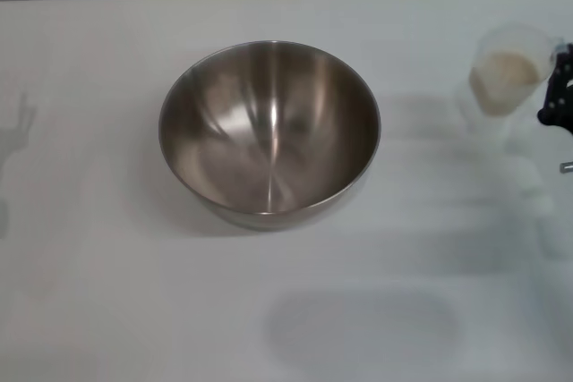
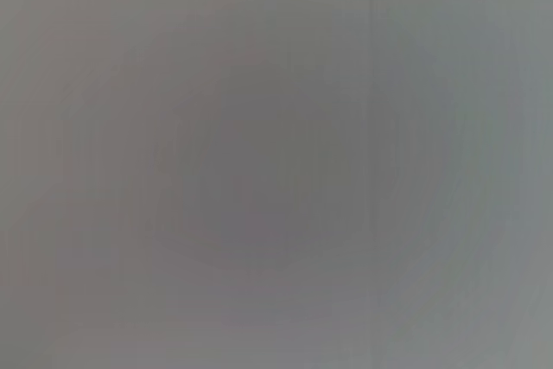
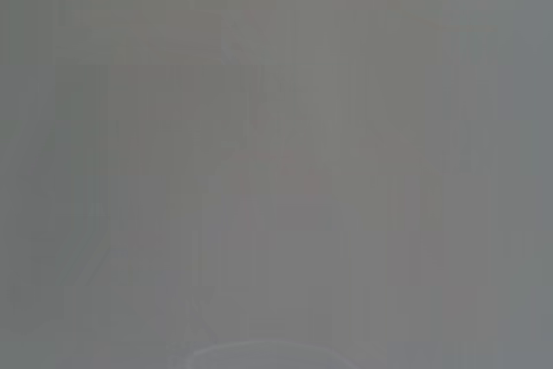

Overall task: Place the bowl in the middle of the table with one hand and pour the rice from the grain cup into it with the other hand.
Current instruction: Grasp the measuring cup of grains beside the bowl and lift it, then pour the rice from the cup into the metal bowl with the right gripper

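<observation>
I start at my right gripper (image 1: 557,87), which shows only as a dark edge at the far right of the head view, right against the grain cup (image 1: 510,69). It looks to be at the cup's handle side, but I cannot tell whether the fingers are closed on it or merely beside it; the right wrist view gives me nothing usable. The cup appears raised or tilted a little, with the rice (image 1: 503,73) visible as a pale mass inside it.

Moving outward, the bowl (image 1: 269,131) sits upright and empty near the middle of the table (image 1: 89,292), well apart from the cup. My left gripper is not in view, and its wrist view shows only blank grey.

My worries from here: if the grip on the handle is shallow, the cup could swing or slip as I carry it across, scattering grains on the white tabletop. The bowl is wide, so aim is forgiving, but tipping early, before the rim is over it, would spill short. Nothing steadies the bowl either, so a knock against its rim could make it slide.
</observation>
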Robot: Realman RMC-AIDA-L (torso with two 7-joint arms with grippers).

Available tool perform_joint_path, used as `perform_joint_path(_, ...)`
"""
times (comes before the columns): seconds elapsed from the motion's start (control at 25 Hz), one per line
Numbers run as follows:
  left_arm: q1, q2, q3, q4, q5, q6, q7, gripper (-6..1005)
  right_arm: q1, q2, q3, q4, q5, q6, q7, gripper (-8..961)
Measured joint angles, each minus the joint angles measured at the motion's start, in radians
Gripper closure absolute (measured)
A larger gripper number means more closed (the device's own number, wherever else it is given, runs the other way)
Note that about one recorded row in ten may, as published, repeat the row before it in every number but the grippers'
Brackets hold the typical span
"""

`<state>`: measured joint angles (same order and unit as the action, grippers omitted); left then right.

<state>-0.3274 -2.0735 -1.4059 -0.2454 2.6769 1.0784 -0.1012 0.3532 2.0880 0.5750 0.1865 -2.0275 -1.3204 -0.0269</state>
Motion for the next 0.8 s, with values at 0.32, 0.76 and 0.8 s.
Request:
perform_joint_path(0.32, 0.013, -0.002, 0.017, 0.001, -0.005, 0.000, 0.000, 189, 0.048, -0.003, -0.049, 0.049, -0.017, -0.136, -0.175, 948)
perform_joint_path(0.76, 0.025, -0.005, 0.047, 0.001, -0.007, 0.000, 0.000, 189, 0.102, -0.001, -0.114, 0.166, -0.184, -0.130, -0.698, 948)
perform_joint_path(0.8, 0.025, -0.005, 0.050, 0.000, -0.008, 0.000, 0.000, 189, 0.098, -0.001, -0.115, 0.179, -0.195, -0.125, -0.747, 948)
